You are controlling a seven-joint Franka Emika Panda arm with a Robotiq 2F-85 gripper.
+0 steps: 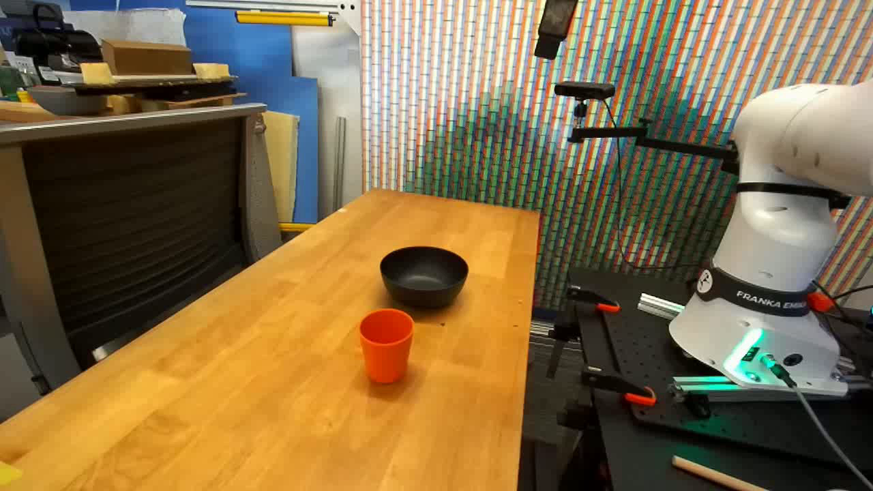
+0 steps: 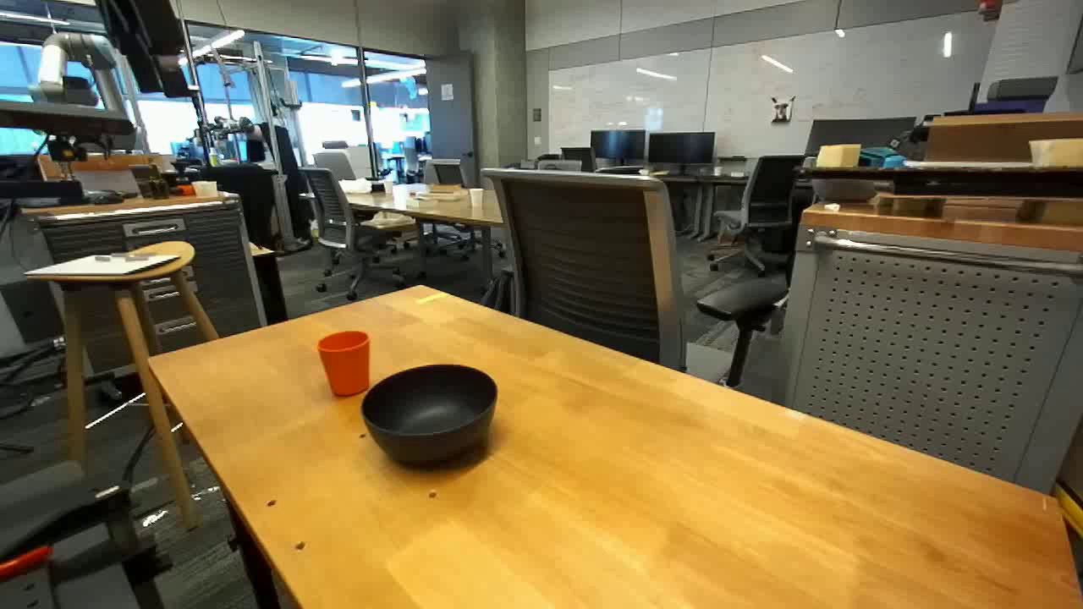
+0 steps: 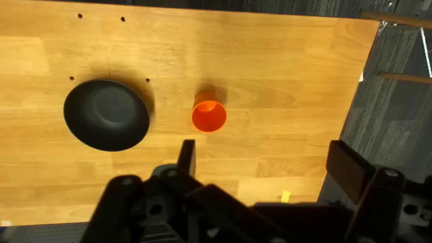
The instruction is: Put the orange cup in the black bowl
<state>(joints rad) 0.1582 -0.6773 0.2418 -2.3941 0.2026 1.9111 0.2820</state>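
In the wrist view, the black two-fingered tool [image 3: 262,156] gapes wide at lower right. Beyond it, a tapered orange plastic cup [image 3: 209,114] stands upright near centre, apart from a round matte black bowl [image 3: 106,115] at left, both on a rectangular tan wooden desk [image 3: 287,67].

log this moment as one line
gripper: open, holding nothing | cup: upright on table, apart from bowl | task: cup not yet in bowl
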